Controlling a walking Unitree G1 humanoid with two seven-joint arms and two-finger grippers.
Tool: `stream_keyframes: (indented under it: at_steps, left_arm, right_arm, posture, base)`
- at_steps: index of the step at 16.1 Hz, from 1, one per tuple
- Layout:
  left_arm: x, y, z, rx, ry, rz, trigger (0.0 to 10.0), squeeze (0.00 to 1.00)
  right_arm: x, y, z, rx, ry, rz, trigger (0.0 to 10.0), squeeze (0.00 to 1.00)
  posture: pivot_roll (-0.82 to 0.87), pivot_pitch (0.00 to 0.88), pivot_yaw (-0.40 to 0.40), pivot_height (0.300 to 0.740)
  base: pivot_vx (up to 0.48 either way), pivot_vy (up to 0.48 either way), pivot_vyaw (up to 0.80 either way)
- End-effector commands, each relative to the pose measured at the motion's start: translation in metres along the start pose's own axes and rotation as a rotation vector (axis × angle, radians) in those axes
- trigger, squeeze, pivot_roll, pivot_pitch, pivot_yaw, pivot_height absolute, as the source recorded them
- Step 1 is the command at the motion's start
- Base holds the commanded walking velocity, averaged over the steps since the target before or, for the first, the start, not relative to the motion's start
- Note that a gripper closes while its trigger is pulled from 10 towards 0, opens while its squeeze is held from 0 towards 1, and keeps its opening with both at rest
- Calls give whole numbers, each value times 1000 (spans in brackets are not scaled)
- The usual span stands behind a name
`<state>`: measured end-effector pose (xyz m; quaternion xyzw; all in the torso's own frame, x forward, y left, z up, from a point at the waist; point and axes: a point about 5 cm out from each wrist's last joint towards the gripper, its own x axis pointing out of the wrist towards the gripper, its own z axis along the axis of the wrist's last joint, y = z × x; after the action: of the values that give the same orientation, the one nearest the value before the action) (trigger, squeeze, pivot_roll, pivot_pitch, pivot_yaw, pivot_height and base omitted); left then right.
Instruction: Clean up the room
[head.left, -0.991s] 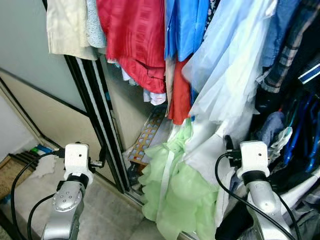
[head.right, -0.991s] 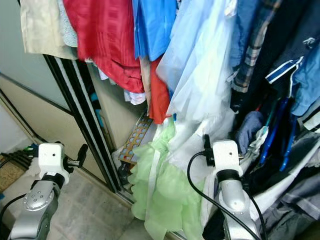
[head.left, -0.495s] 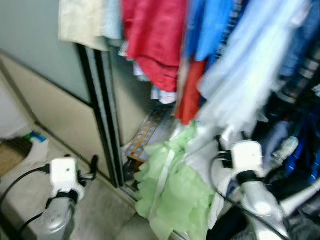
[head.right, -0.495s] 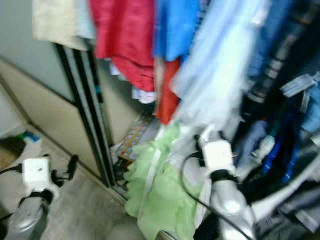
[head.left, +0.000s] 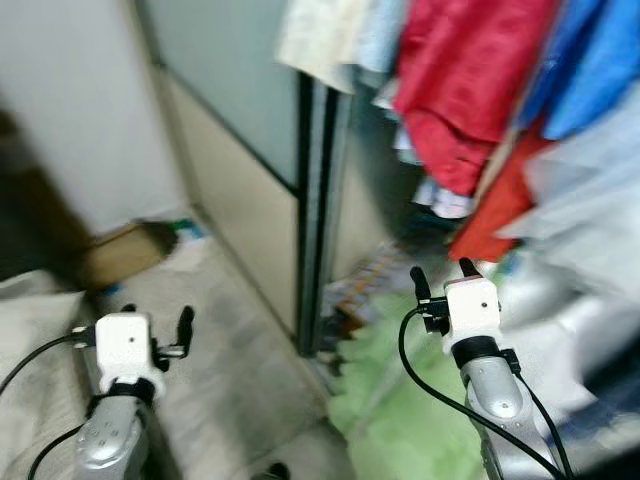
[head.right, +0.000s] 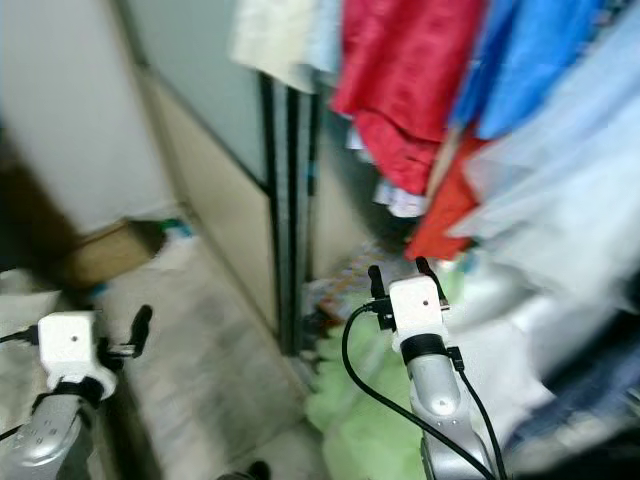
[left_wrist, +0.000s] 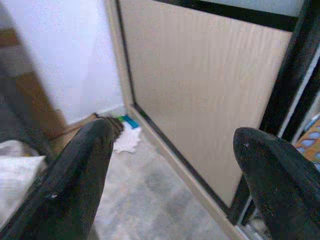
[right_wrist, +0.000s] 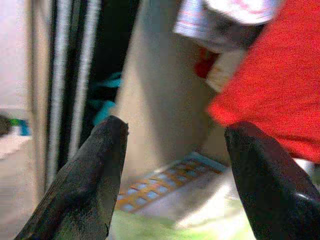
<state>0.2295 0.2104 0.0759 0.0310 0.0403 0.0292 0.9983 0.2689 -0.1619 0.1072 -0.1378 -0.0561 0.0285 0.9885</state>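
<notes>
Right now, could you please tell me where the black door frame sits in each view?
Left eye view: the door frame stands upright at centre, left of the red clothes.
Right eye view: upright, left of centre.
Left wrist view: between the beige panel and the patterned sheet.
Right wrist view: the dark strip beside the silver rails.
Shared landmark: the patterned sheet at the frame's foot, blurred in the eye views.

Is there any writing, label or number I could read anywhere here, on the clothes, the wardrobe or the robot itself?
None can be read.
Hanging red garment: no print visible.
Patterned sheet on the wardrobe floor: coloured squares, no letters.
White wrist housings: no marking visible; the head views are blurred.
</notes>
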Motion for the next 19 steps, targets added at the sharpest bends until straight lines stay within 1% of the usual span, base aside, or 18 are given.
stream_keyframes:
  at_steps: [1,2,3,4,5,6,7,9,12,15,19]
  left_arm:
    - [-1,-6,2,10,-3,-26,10000,0]
    - [-1,-5,2,16,1,-13,10000,0]
    - [-3,1,0,26,33,74,10000,0]
    - [-4,4,0,47,37,113,10000,0]
    - [-4,4,1,51,28,107,10000,0]
    - [-6,2,3,4,9,51,10000,0]
    - [-8,1,5,17,-6,29,10000,0]
    - [-9,0,3,13,2,29,10000,0]
    - [-10,-3,3,11,8,29,10000,0]
    - [-12,-6,1,11,17,17,10000,0]
    - [-10,-8,4,-13,5,3,10000,0]
  right_arm:
    - [-2,-4,-3,-7,16,-16,10000,0]
    - [-1,-4,-3,-6,15,-17,10000,0]
    - [-1,-6,-5,-5,21,-21,10000,0]
    - [-1,-6,-6,-4,24,-23,10000,0]
    - [0,-7,-6,-4,24,-24,10000,0]
    - [2,-6,-5,-5,22,-21,10000,0]
    - [3,-5,-4,-5,19,-17,10000,0]
    - [9,-3,-2,-6,9,-2,10000,0]
    - [12,-1,0,-11,0,17,10000,0]
    - [13,-2,1,-12,-3,21,10000,0]
    - [12,-2,-1,-12,-2,24,10000,0]
  posture:
    - [14,74,-14,740]
    - [17,77,-15,740]
    - [30,80,-18,740]
    - [35,83,-20,740]
    - [38,85,-22,740]
    - [40,87,-25,740]
    - [39,93,-29,740]
    - [41,98,-38,740]
    - [36,110,-51,740]
    - [29,116,-52,740]
    - [28,103,-47,740]
  base:
    - [0,0,800]
    - [0,0,800]
    - [0,0,800]
    - [0,0,800]
    - [0,0,800]
    - [0,0,800]
    - [0,0,800]
    - [0,0,800]
    - [0,0,800]
    - [0,0,800]
    - [0,0,800]
